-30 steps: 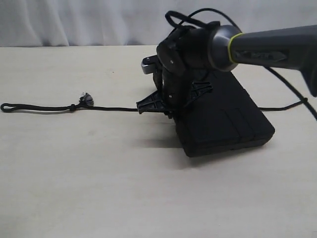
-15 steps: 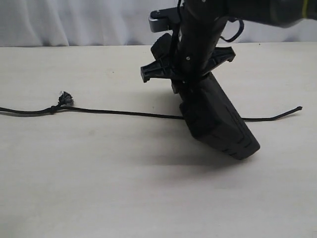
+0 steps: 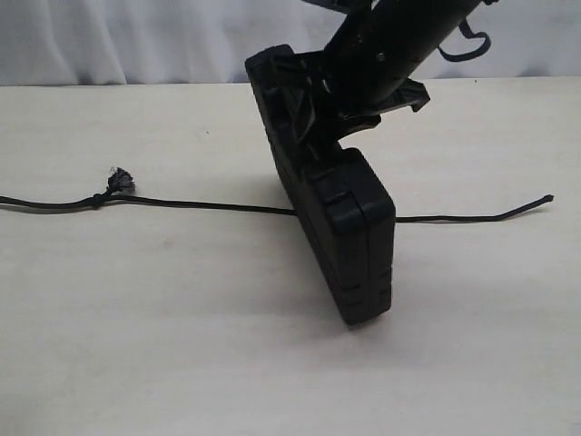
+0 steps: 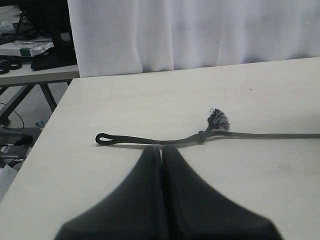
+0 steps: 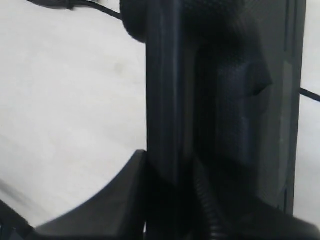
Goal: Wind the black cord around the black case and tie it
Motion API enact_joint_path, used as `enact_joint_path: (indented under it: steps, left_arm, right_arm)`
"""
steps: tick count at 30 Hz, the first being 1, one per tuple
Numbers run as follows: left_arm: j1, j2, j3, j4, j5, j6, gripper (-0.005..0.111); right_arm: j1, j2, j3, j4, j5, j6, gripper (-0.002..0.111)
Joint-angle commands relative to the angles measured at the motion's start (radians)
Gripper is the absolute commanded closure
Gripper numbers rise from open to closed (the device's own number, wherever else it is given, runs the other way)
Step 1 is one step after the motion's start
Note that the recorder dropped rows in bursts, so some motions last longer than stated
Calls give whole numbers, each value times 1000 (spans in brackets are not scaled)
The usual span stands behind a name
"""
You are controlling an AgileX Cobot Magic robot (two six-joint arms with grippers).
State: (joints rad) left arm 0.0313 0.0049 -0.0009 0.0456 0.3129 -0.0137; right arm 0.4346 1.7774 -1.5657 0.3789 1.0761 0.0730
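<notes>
The black case (image 3: 349, 236) stands tilted on its near lower edge, its top leaning back left. My right gripper (image 3: 349, 100) is shut on its upper part; in the right wrist view the case (image 5: 225, 75) fills the middle and right of the frame, with one finger (image 5: 132, 192) pressed against its side. The black cord (image 3: 209, 205) lies straight across the table and passes under or behind the case, its thin end (image 3: 545, 199) at the right. Its knot (image 3: 98, 201) and frayed tuft (image 3: 120, 179) lie at the left. My left gripper (image 4: 161, 148) is shut and empty, held well above the table, away from the cord (image 4: 150, 140).
A pale table (image 3: 182, 345) carries everything, with a white curtain (image 3: 136, 41) behind it. The left wrist view shows the table's edge (image 4: 55, 115) and a cluttered shelf (image 4: 25, 47) beyond it.
The right gripper has raised and turned the case from lying flat to standing on edge. The cord slid left early on and has stayed put since.
</notes>
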Motion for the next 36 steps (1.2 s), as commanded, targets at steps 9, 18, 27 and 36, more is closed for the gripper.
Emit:
enact_joint_path:
  steps: [9, 18, 27, 36]
  left_arm:
    - [-10, -5, 1, -4, -9, 1, 107]
    - [-10, -5, 1, -2, -9, 1, 107]
    - [-10, -5, 1, -2, -9, 1, 107]
    - [-10, -5, 1, -2, -9, 1, 107]
  right_arm:
    - [-59, -6, 71, -102, -82, 47, 104]
    - [-59, -12, 67, -211, -84, 39, 104]
    - [-59, -12, 67, -224, -94, -17, 93]
    - [-59, -12, 49, -230, -107, -25, 87]
